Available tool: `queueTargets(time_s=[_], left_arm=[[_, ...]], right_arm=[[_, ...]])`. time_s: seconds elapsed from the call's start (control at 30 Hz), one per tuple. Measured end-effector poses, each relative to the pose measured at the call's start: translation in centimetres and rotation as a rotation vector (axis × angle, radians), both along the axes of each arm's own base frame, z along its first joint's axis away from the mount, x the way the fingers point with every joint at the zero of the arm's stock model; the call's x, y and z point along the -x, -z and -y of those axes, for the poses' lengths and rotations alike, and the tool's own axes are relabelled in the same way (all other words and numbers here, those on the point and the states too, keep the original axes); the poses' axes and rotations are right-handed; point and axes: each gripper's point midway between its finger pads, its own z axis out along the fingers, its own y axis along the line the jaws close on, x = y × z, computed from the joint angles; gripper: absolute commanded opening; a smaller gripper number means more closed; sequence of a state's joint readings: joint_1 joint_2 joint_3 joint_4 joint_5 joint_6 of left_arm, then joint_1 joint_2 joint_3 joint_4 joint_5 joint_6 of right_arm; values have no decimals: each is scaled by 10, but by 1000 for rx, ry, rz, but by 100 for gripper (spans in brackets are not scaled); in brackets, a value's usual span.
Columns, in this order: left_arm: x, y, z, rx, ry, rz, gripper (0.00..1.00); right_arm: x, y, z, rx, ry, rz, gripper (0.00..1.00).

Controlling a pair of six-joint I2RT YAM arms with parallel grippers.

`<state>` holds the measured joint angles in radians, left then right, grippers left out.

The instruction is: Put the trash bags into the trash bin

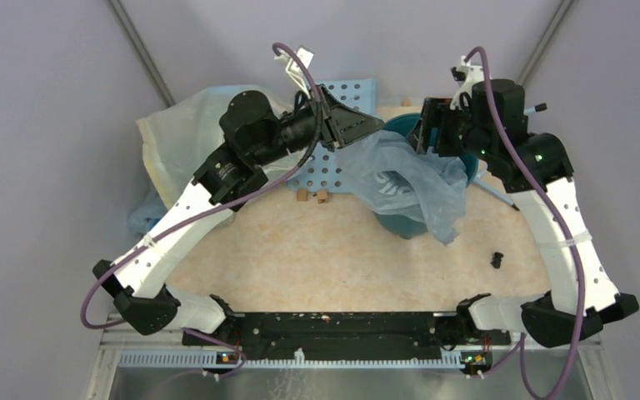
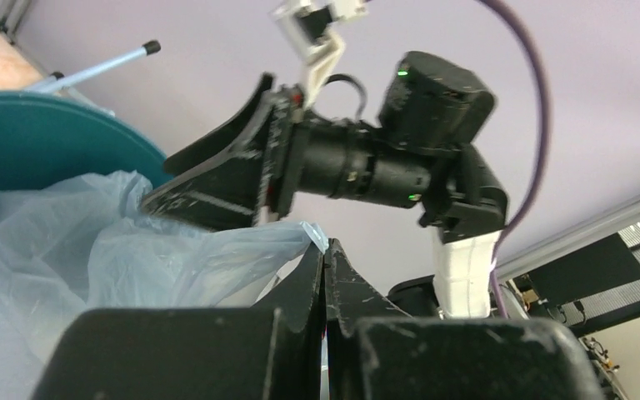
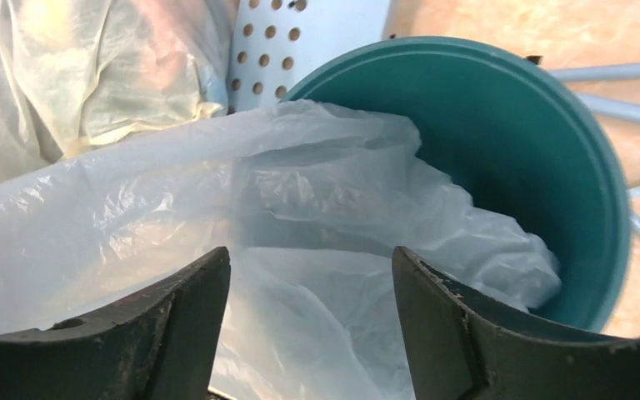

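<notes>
The left gripper (image 2: 324, 248) pinched the trash bag (image 3: 317, 192) just beside the trash bin (image 3: 542, 175). The right gripper (image 3: 310, 255) hung over the trash bin, fingers spread apart.

The trash bag (image 1: 417, 175) drapes over and into the trash bin (image 1: 406, 225), right of the perforated panel (image 1: 329, 171); the larger bag (image 1: 179, 133) lies far left on the table (image 1: 317, 250).

arms (image 1: 185, 218): white shells, black joints | cables (image 2: 543, 133): purple | lights (image 2: 401, 73): probably green | tools (image 3: 308, 254): black

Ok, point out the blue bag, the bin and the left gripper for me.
blue bag (image 3: 317, 192), right wrist view, crinkled middle.
bin (image 3: 508, 142), right wrist view, inner wall.
left gripper (image 2: 325, 252), left wrist view, between the shut fingertips.
</notes>
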<state>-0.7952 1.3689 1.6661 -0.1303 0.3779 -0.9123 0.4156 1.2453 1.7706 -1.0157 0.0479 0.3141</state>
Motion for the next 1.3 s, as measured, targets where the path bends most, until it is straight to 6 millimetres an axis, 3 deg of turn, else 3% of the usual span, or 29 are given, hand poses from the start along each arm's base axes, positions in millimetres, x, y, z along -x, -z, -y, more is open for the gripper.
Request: queueTargets(time_s=[0.17, 0.27, 0.4, 0.6, 0.8, 0.97, 1.13, 1.3], left_arm=[[-5, -21, 4, 38, -1, 34, 0], [-13, -22, 13, 38, -3, 33, 0], [-30, -15, 25, 25, -23, 19, 0], [-45, -20, 37, 29, -41, 34, 0], [-50, -30, 43, 62, -34, 43, 0], [-55, -32, 48, 72, -39, 46, 0], [-66, -40, 44, 85, -72, 49, 0], [-96, -32, 24, 68, -154, 0, 0]], right_arm=[[-9, 10, -21, -15, -100, -6, 78], [5, 9, -28, -37, -182, 24, 80], [27, -6, -37, -90, -288, 103, 81], [53, -14, -32, -107, -332, 184, 81], [43, -2, -23, -51, -282, 157, 78], [15, 29, -17, 23, -197, 65, 67], [-10, 62, -9, 105, -108, -33, 23], [-35, 76, 21, 169, 73, -83, 18]])
